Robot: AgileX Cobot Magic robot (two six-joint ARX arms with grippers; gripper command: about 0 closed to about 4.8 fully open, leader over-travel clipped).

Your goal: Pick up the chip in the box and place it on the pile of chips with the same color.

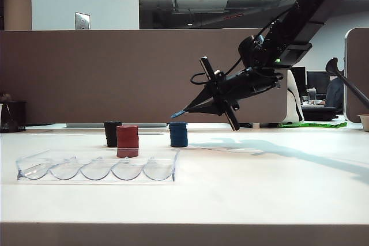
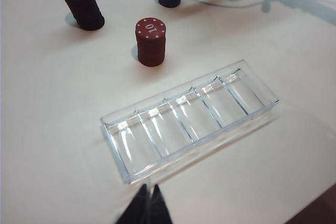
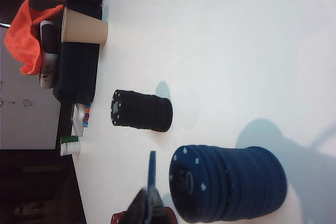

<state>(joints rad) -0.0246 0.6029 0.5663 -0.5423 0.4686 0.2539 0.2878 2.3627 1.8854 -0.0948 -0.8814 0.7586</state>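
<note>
A: Item one, the chip (image 1: pixel 179 112). Location?

B: Dark blue, held edge-on at the tip of the right gripper (image 1: pixel 183 111), in the air just above the pile of chips (image 1: pixel 179 134). In the right wrist view the chip (image 3: pixel 151 171) shows as a thin blue blade beside the pile's (image 3: pixel 228 183) top face, marked "50". Jaws pinching the chip by one edge.

A: Item two, the box (image 1: pixel 98 166).

B: Clear tray, five slots, all empty, near the front of the counter (image 1: pixel 259 188). Well apart from the pile.

A: Item three, the left gripper (image 2: pixel 148 207).

B: Hangs near the box's long side, away from the work. Jaws pressed together, nothing between them.

A: Neighbouring stock?

B: Red stack (image 1: pixel 127 141) and black stack (image 1: pixel 112 133), both left of the blue pile, standing apart from it.

A: Hazards, as you judge them.

B: First, the chip looks tilted rather than flat; released like that it would likely land on its rim and roll off across the counter. Second, the grip is on a narrow edge, so it could slip early. Third, a descent off-centre could nudge the top chips and shear the pile. Fourth, the overlap of chip and pile is hard to judge from the side; a release short of the pile drops the chip on the counter.
</note>
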